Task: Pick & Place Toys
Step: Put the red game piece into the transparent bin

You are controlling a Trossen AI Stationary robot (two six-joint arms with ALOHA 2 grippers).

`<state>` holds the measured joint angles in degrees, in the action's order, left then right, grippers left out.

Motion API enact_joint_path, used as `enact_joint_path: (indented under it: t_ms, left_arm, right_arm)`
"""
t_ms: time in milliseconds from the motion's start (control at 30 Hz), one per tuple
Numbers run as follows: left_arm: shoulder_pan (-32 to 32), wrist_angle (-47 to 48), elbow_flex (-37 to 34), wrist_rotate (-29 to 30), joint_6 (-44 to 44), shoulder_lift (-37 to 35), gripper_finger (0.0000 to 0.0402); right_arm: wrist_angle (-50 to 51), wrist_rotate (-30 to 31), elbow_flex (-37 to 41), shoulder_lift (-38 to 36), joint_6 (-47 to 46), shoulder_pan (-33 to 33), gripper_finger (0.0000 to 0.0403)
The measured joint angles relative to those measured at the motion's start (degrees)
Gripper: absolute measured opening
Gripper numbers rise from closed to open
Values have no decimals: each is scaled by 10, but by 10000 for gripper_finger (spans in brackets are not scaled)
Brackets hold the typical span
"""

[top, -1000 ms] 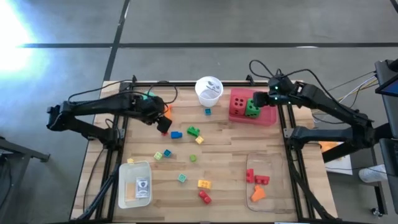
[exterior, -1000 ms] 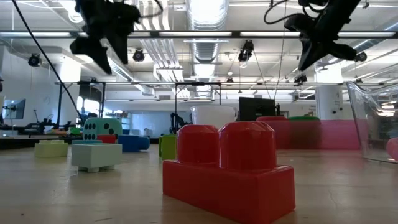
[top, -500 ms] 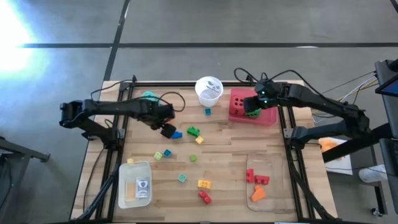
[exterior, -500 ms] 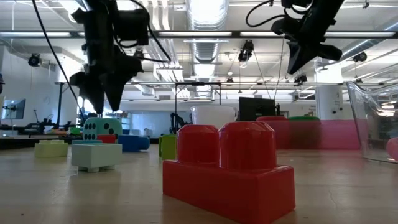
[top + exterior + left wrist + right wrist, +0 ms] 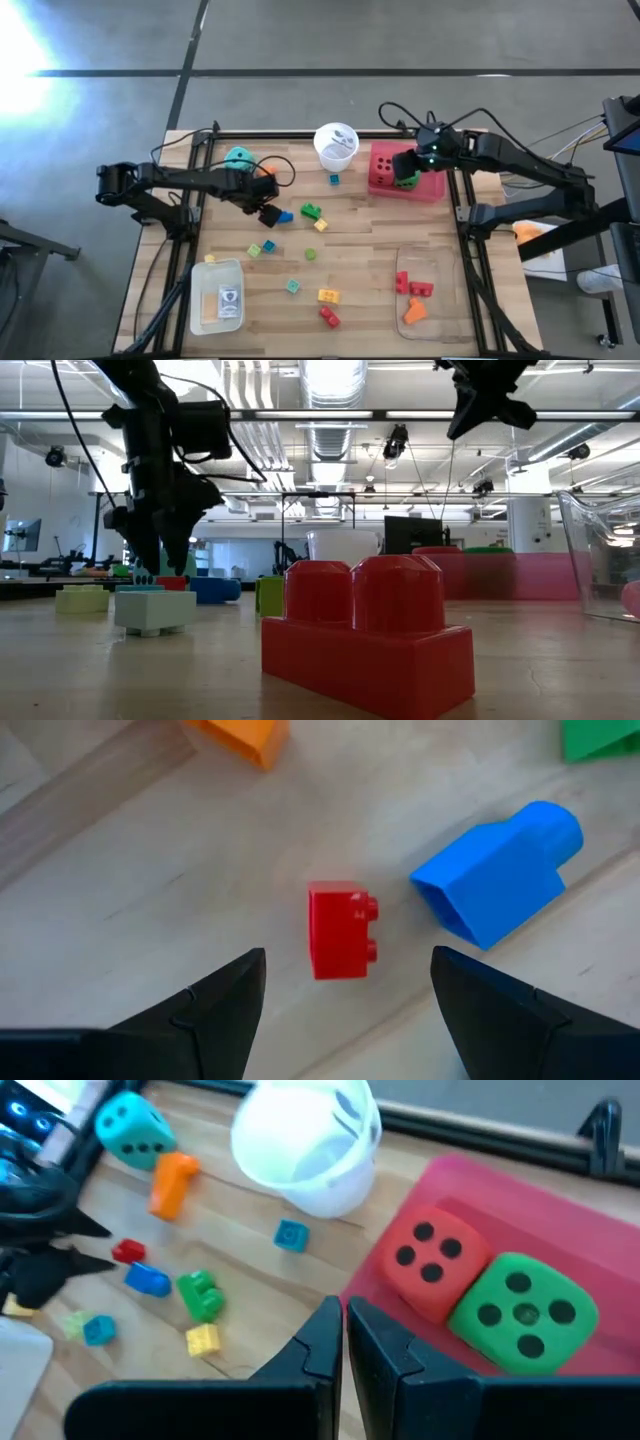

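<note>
At left the released left gripper point(image 5: 345, 995) hangs low over a small red brick point(image 5: 341, 930) on the surface point(image 5: 360, 255), seemingly untouched, blue brick point(image 5: 497, 872) just beside; far right, the clenched, empty right gripper point(image 5: 408, 172) hovers above the pink tray point(image 5: 432, 190) holding red die point(image 5: 429, 1261) and green die point(image 5: 521, 1311).

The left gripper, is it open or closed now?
Open: the left gripper has its fingers spread, with the small red brick lying free between them.

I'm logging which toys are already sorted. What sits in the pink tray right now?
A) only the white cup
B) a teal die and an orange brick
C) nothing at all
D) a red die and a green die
D: in the right wrist view the red die and the green die sit side by side inside the pink tray.
</note>
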<state>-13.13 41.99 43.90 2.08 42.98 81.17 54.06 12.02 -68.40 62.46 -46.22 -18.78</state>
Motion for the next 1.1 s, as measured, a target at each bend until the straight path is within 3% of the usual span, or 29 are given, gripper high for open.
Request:
enact_joint_path:
  t_ms: [667, 1100]
  left_arm:
    - [-9, -48, -18, 9, -23, 62, 275]
    - [-9, -64, -19, 11, -37, 62, 103]
  right_arm:
    - [-3, 16, -22, 2, 12, 6, 17]
    - [-3, 16, -20, 3, 24, 6, 17]
